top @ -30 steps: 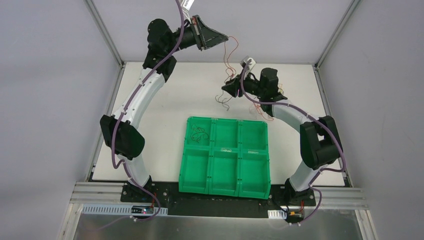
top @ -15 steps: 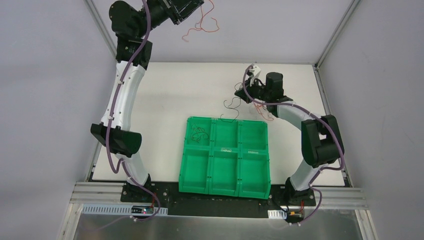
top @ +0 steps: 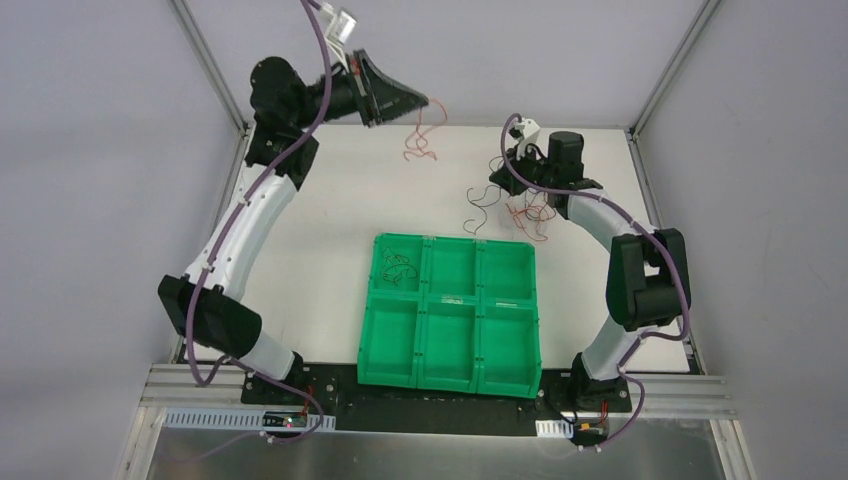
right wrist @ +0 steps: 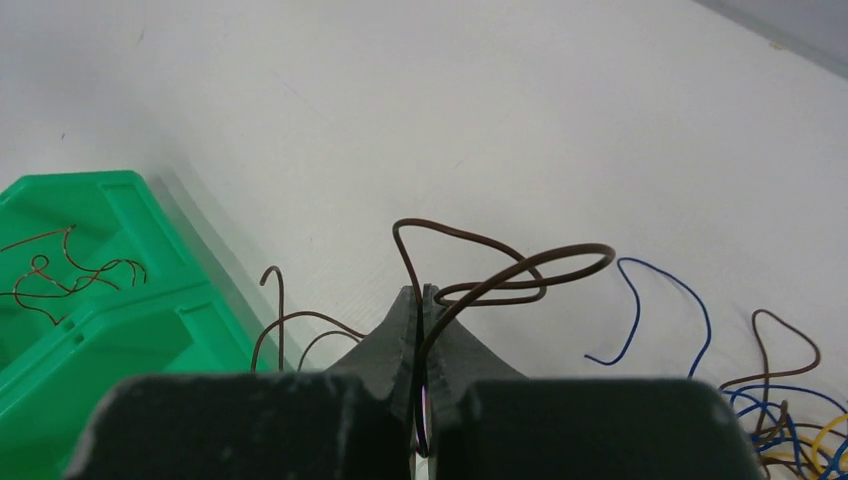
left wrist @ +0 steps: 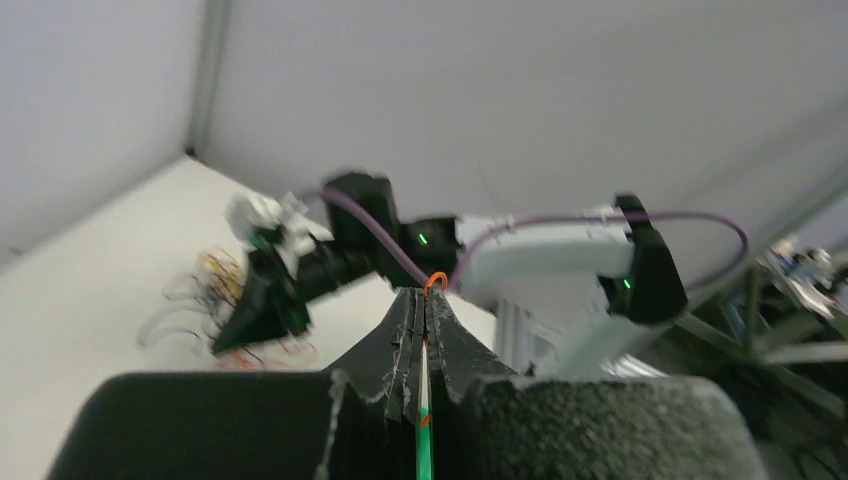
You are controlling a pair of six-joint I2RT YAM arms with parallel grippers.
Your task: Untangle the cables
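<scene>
My left fingers (left wrist: 424, 305) clamp an orange cable (top: 417, 143); my right fingers (right wrist: 420, 305) pinch a brown cable (right wrist: 505, 268). In the green tray (top: 420, 312), the eleven-o'clock compartment holds one brown wire (top: 398, 268).

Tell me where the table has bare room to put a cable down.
Free: the table between the left arm and the green tray. Crowded: the cables by the right gripper, beyond the tray's far right corner.

Overhead view spans table (top: 330, 200), wrist views close, right shares green tray (right wrist: 120, 320)
</scene>
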